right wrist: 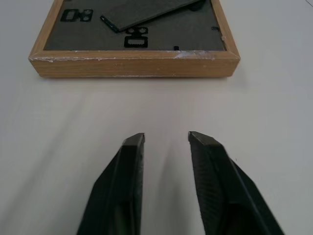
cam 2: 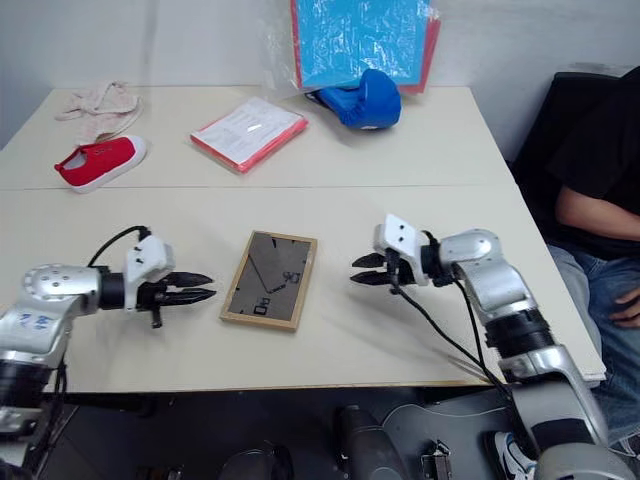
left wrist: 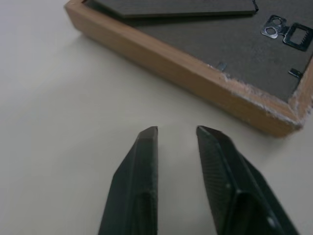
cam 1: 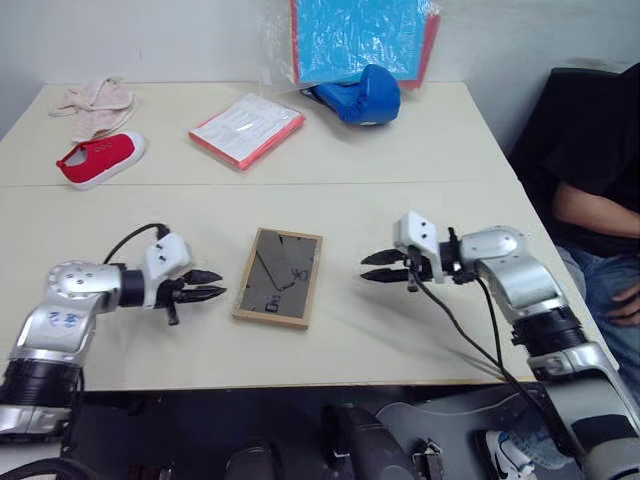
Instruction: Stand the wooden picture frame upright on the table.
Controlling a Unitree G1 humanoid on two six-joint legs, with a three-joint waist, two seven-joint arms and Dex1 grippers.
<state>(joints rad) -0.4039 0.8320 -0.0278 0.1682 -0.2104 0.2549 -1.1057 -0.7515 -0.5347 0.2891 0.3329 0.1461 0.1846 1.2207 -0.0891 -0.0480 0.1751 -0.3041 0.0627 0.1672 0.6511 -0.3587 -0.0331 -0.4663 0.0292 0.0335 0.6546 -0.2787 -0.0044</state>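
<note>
Frame (cam 1: 278, 277) lay face-down on table (cam 1: 420, 150); left gripper (cam 1: 208, 285) and right gripper (cam 1: 378, 266) flanked it, fingers narrow, empty, likely for a two-sided lift.

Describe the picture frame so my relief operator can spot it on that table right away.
On the pale table, look at the near half, this side of the thin seam: the wooden picture frame lies flat between the left gripper and the right gripper, touching neither. Its dark grey back panel with the easel stand faces up inside a light-wood border, unlike the red-edged booklet across the seam.
</note>
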